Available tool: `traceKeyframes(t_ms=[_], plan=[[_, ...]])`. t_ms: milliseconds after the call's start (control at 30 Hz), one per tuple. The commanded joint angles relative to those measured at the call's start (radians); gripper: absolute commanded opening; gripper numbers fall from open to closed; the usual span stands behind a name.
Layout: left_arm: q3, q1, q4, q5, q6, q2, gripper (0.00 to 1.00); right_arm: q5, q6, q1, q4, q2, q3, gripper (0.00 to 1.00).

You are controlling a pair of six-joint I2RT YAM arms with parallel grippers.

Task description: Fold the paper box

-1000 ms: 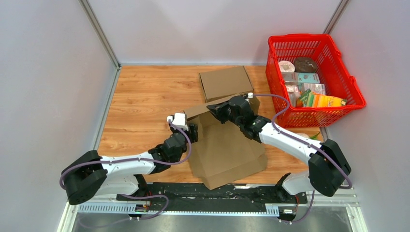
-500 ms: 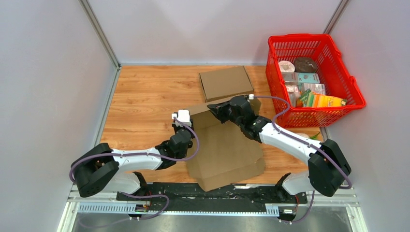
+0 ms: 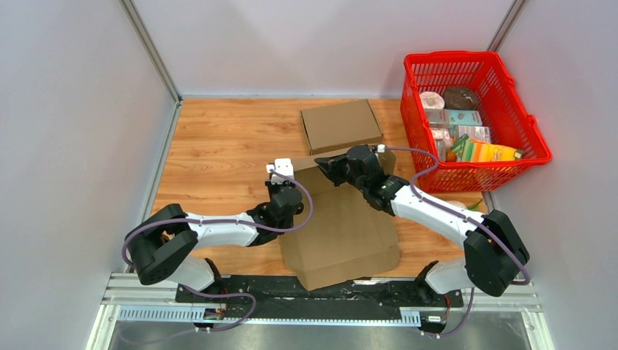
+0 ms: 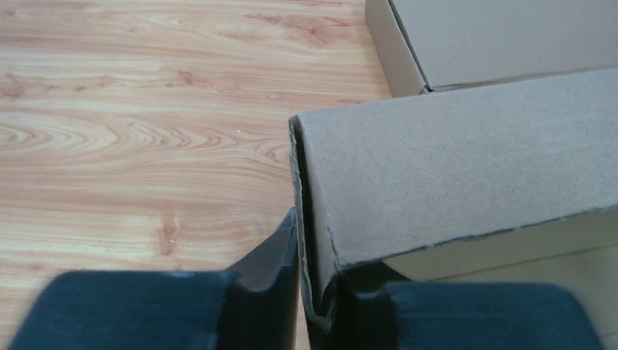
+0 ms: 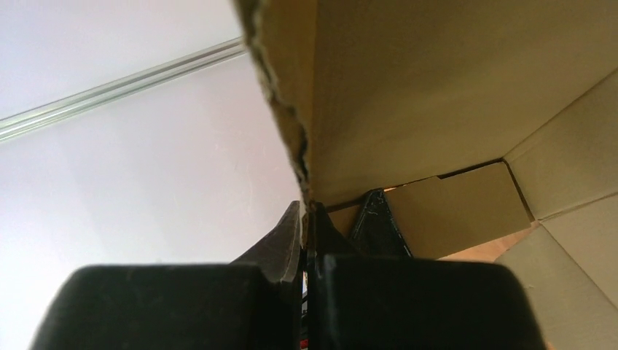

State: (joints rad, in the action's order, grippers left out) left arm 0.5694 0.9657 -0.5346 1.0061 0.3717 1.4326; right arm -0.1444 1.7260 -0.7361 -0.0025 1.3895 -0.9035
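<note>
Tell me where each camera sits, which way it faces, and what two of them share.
Top external: high at the near edge, looking down at the table, the unfolded box and red basket; left arm and right arm show.
Left wrist: low, facing across the table; left end effector pinches the raised flap.
Right wrist: tilted upward along that flap toward the wall; right end effector pinches its torn edge.
Shared: both wrist views see the raised flap.

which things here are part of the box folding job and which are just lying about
In the job: paper box, left hand, right hand, both pinching it.
Lying about: closed cardboard box, red basket, groceries in it.
</note>
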Motion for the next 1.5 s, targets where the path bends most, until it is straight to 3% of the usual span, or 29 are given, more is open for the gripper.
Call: traceKeyframes(t_ms=[0,100,267,367,400,500,567,600,667,700,767,800,833,900,933,967,1100,1167,1233,1400,1467], plan=[[0.004,-0.005,0.001,-0.020,0.016,0.005,0.42,0.057,0.033,-0.014,0.079,-0.033,0.012,0.00],[-0.055,-0.005,-0.005,-0.052,0.076,-0.055,0.52,0.055,0.035,-0.005,0.091,-0.044,0.017,0.00],[-0.051,-0.005,0.050,-0.067,0.142,-0.052,0.53,0.052,0.043,0.004,0.107,-0.069,0.031,0.00],[0.015,-0.005,0.123,-0.031,0.162,0.021,0.41,0.060,0.041,0.007,0.108,-0.070,0.031,0.00],[0.038,-0.005,0.171,-0.002,0.161,0.038,0.24,0.065,0.034,0.006,0.108,-0.073,0.031,0.00],[0.116,-0.005,0.182,0.094,0.086,0.087,0.00,0.048,-0.003,0.003,0.069,-0.093,0.044,0.01],[0.092,-0.005,0.075,0.108,-0.056,0.101,0.00,0.036,-0.037,0.003,0.041,-0.122,0.073,0.05],[0.064,-0.008,-0.114,0.092,-0.123,0.103,0.00,0.026,-0.096,0.003,0.024,-0.133,0.081,0.07],[-0.035,-0.016,-0.308,0.010,-0.245,0.109,0.00,-0.004,-0.188,0.004,-0.056,-0.178,0.092,0.15],[-0.061,-0.036,-0.427,-0.032,-0.255,0.109,0.00,-0.017,-0.320,0.004,-0.080,-0.188,0.094,0.20],[-0.103,-0.057,-0.447,-0.118,-0.217,0.092,0.00,-0.007,-0.475,0.020,-0.151,-0.222,0.089,0.38],[-0.111,-0.062,-0.443,-0.168,-0.208,0.086,0.00,-0.026,-0.688,0.021,-0.168,-0.260,0.097,0.48],[-0.126,-0.062,-0.449,-0.184,-0.203,0.083,0.00,-0.027,-0.794,0.024,-0.169,-0.274,0.098,0.67],[-0.140,-0.064,-0.499,-0.195,-0.201,0.089,0.00,-0.011,-0.974,0.040,-0.279,-0.315,0.069,0.79],[-0.155,-0.064,-0.527,-0.219,-0.211,0.101,0.00,0.009,-1.131,0.059,-0.301,-0.328,0.061,0.93],[-0.163,-0.064,-0.571,-0.230,-0.223,0.109,0.00,0.028,-1.179,0.073,-0.327,-0.337,0.049,0.99],[-0.167,-0.062,-0.597,-0.229,-0.217,0.124,0.00,0.217,-1.233,0.197,-0.569,-0.322,-0.075,1.00],[-0.169,-0.064,-0.614,-0.199,-0.212,0.134,0.00,0.213,-1.366,0.201,-0.629,-0.320,-0.124,1.00],[-0.180,-0.064,-0.625,-0.183,-0.200,0.134,0.00,0.082,-1.421,0.202,-0.671,-0.336,-0.124,1.00],[-0.184,-0.064,-0.602,-0.164,-0.180,0.114,0.00,0.069,-1.406,0.204,-0.438,-0.496,0.031,1.00],[-0.181,-0.064,-0.588,-0.164,-0.174,0.106,0.00,0.086,-1.367,0.208,-0.467,-0.488,-0.003,1.00]])
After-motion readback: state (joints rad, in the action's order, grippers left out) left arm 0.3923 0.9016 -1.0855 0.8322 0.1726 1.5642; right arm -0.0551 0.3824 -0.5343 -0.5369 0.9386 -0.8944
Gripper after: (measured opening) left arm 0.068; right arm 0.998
